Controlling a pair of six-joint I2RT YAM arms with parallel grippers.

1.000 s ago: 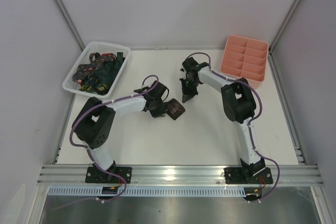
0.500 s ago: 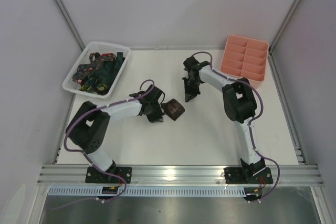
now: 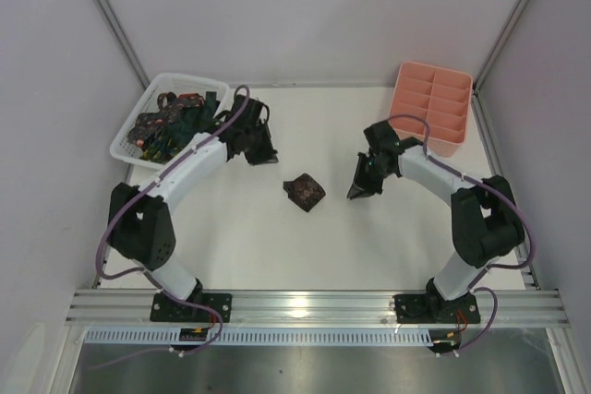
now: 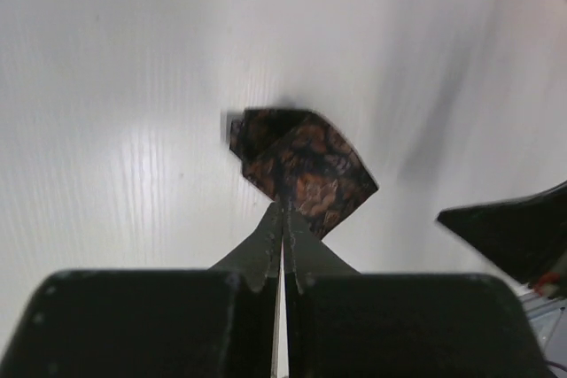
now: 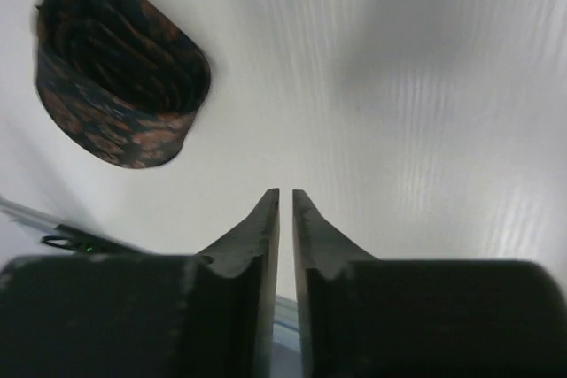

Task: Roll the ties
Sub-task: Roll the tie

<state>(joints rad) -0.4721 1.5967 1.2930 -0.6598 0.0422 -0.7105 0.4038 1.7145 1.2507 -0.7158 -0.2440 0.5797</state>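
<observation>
Right gripper (image 3: 356, 193) — rolled tie (image 3: 304, 192) just left, untouched

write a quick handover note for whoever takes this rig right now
Grippers: left gripper shut, empty, near the white basket. The right gripper is open a crack, empty, just right of the rolled tie.
Things: the rolled tie lies free mid-table, touched by neither arm. The unrolled ties are heaped in the basket, far left.
Done: one brown tie rolled.
Left: roll the basket's ties.
</observation>
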